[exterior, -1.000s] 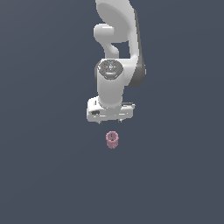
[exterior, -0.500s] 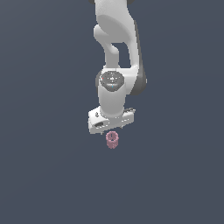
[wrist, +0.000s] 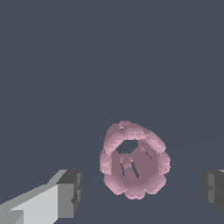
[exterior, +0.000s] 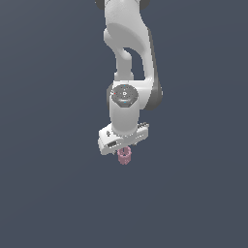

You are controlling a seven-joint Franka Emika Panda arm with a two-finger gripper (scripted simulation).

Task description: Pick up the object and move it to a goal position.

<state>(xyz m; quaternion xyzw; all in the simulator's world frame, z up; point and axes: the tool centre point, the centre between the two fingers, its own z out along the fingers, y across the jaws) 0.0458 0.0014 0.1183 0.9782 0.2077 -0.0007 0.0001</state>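
The object is a tiny pink ridged cup (exterior: pixel 124 156) with a hollow top, standing upright on the flat dark grey floor. In the exterior view my white gripper (exterior: pixel 124 149) sits directly above it and hides only the far edge of its rim and most of my fingertips. In the wrist view the cup (wrist: pixel 134 161) lies below and between my two fingers, one grey-padded finger (wrist: pixel 70 194) on one side and the other (wrist: pixel 213 189) on the far side. The jaws stand wide open with a clear gap on each side of the cup. My gripper (wrist: pixel 141 192) holds nothing.
The floor (exterior: pixel 58 193) is a plain dark grey surface all around. My white arm (exterior: pixel 127 58) rises straight up behind the gripper in the exterior view. No other objects or goal marker show.
My gripper has come down steadily from above the cup but its fingers are still above it. The cup has not moved.
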